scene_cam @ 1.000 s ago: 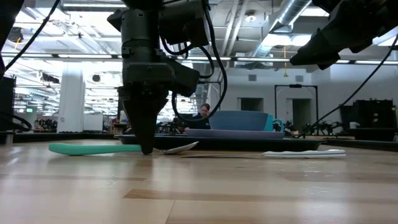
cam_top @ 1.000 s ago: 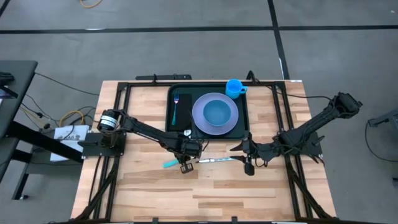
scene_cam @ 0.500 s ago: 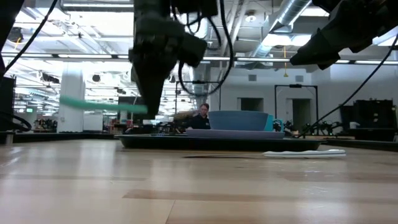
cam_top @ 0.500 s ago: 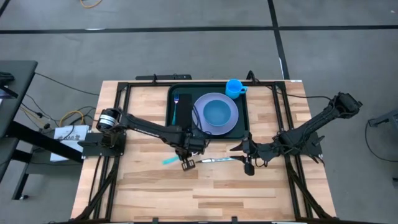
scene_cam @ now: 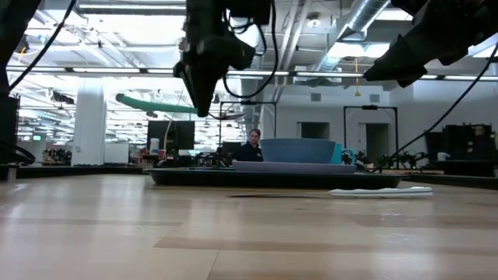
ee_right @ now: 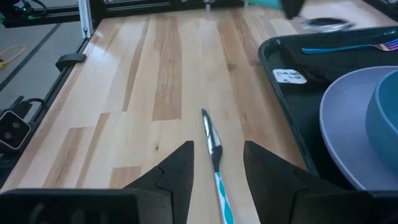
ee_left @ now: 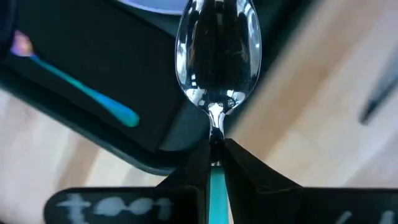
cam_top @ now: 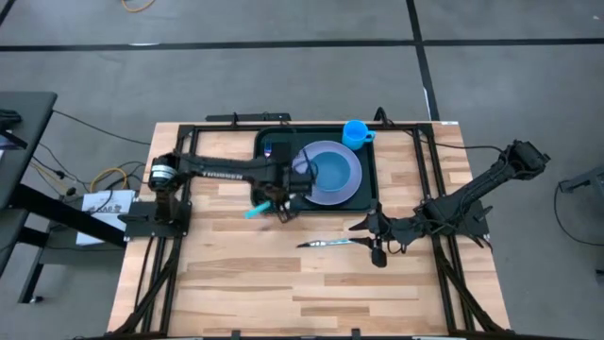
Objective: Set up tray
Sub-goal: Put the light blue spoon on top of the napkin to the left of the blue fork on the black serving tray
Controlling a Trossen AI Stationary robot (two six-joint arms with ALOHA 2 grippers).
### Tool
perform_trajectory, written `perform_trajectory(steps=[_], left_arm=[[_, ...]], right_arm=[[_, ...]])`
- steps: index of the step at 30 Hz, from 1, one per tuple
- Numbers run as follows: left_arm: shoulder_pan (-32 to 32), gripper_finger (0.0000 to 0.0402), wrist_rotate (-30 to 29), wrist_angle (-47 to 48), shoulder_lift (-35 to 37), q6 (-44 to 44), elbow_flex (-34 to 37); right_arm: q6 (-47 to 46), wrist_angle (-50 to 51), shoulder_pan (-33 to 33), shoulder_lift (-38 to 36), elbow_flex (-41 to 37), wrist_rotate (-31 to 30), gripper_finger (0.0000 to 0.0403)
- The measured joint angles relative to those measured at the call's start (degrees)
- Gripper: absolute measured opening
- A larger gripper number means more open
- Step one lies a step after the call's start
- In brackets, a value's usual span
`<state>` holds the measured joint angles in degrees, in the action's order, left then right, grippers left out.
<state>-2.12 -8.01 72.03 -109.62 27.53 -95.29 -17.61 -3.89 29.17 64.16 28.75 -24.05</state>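
Spoon (ee_left: 217, 57) in the left tool (cam_top: 280, 195), clamped at the neck where the teal handle meets the shiny bowl, held up off the counter (cam_top: 236, 274) over the near left edge of the tray (cam_top: 369, 179). In the low view the spoon (scene_cam: 156, 103) sticks out level from the raised tool (scene_cam: 204, 93).

The tray lies at the far middle of the counter. On it sit a lavender plate (cam_top: 344, 184) with a blue bowl (cam_top: 330, 170) in it, a teal fork (ee_left: 81, 93) along the left side, and a blue cup (cam_top: 356, 132) at the far right corner.

The right tool (cam_top: 376, 234) waits well up over the counter, just in front of the tray's near right corner, its fingers (ee_right: 177, 171) apart and holding nothing. A knife (ee_right: 214, 155) with a teal handle lies on the wood between them, its blade pointing left.

A person (scene_cam: 253, 144) shows far off in the room beyond.
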Motion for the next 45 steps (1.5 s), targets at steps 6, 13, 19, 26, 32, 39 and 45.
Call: perform_trajectory(steps=[6, 13, 19, 26, 32, 39, 45], left_arm=[[-9.3, 0.0011, -1.9, 0.0, 0.0, -1.3, 0.0], [-20.8, 0.0012, 0.4, -4.3, 0.0, 3.4, 0.0], [-26.5, 0.0012, 6.7, -5.8, 0.0, 7.0, 0.0], [-29.5, 0.0012, 8.3, -5.6, 0.0, 15.6, 0.0], [-29.5, 0.0012, 3.2, -6.2, -0.1, 21.2, 0.0], [-29.3, 0.0012, 4.7, -10.1, -0.1, 23.7, 0.0], [-28.8, 0.0012, 2.7, -12.6, -0.2, 24.3, 0.0]], right_arm=[[0.1, 0.0, -0.1, 0.0, 0.0, 0.0, 0.0131], [8.0, 0.0, -3.6, 0.0, 0.0, -1.2, 0.0131], [17.2, 0.0, -9.9, 0.0, 0.0, -1.6, 0.0131], [18.1, 0.1, -15.9, 0.0, 0.0, -1.5, 0.0131], [18.1, 0.3, -19.0, 0.0, 0.0, -0.1, 0.0131], [18.4, 0.3, -20.6, 0.0, 0.0, 0.2, 0.0131], [20.7, 0.3, -21.2, 0.0, 0.0, 0.2, 0.0131]])
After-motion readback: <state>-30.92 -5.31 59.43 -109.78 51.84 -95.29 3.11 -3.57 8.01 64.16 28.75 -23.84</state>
